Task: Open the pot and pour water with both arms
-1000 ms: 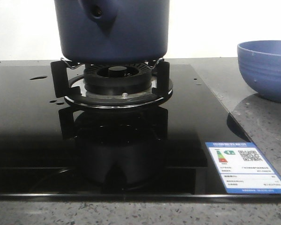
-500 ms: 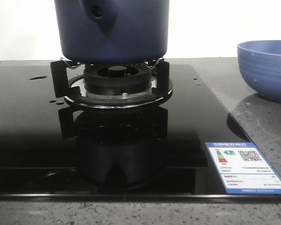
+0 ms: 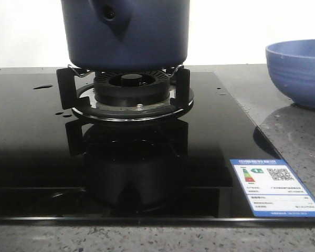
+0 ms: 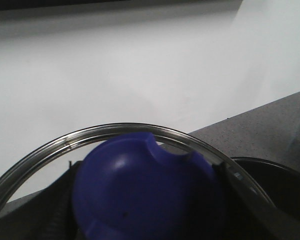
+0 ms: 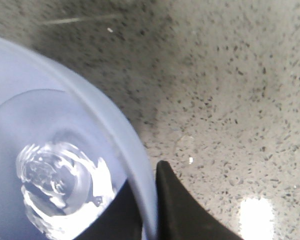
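Note:
The dark navy pot [image 3: 126, 31] stands on the burner's pan support in the front view, its top cut off by the frame. In the left wrist view my left gripper [image 4: 145, 200] is shut on the blue knob [image 4: 140, 185] of a glass lid with a metal rim [image 4: 115, 131], held in the air in front of the white wall. In the right wrist view my right gripper [image 5: 150, 215] is shut on the rim of the periwinkle bowl [image 5: 50, 100], one finger inside and one outside. Water [image 5: 60, 185] shines in the bowl's bottom. The bowl [image 3: 299, 73] shows at the right of the front view.
The black glass cooktop [image 3: 31, 136] carries the burner [image 3: 128, 86], its black pan support [image 3: 65, 89], a few water drops [image 3: 42, 86] and a blue-and-white label [image 3: 275, 189]. The speckled grey counter [image 3: 299, 142] lies around it. A white wall is behind.
The bowl has risen slightly in the front view. The pot and burner have not moved.

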Robot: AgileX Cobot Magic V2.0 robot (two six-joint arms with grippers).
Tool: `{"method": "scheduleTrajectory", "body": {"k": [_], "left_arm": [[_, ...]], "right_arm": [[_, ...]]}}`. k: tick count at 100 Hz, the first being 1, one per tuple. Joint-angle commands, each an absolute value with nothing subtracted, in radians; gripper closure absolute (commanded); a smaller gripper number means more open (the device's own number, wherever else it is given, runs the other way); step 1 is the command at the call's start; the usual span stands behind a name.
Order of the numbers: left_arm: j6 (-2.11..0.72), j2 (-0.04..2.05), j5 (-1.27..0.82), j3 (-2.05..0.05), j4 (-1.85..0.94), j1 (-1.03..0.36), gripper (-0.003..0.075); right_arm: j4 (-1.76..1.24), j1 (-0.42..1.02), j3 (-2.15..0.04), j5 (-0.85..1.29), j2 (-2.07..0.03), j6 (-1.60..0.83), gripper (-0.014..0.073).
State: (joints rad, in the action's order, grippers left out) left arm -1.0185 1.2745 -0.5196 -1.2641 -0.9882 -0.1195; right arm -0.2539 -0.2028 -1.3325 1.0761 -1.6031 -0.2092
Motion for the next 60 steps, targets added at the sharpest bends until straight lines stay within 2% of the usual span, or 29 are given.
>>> {"method": "scheduleTrajectory", "body": {"k": [1,38,60], "left_arm": [[-1.016,1.237,-0.466,-1.302,-1.035,-0.118,0.0332],[-1.016,1.247,-0.456,-1.302,-1.034,-0.066,0.0332],[-1.016,1.250,-0.458,-1.302,-1.034,-0.016,0.0332]], "right_arm": [[-0.303,-0.207,-1.408,1.098,-1.563,-0.212,0.0666],[-0.381,-0.206,-1.657,1.297,-1.563,-0.212,0.0648],[-0.383,-0.139,-1.796,1.307,-1.572,-0.199,0.0648]]}}
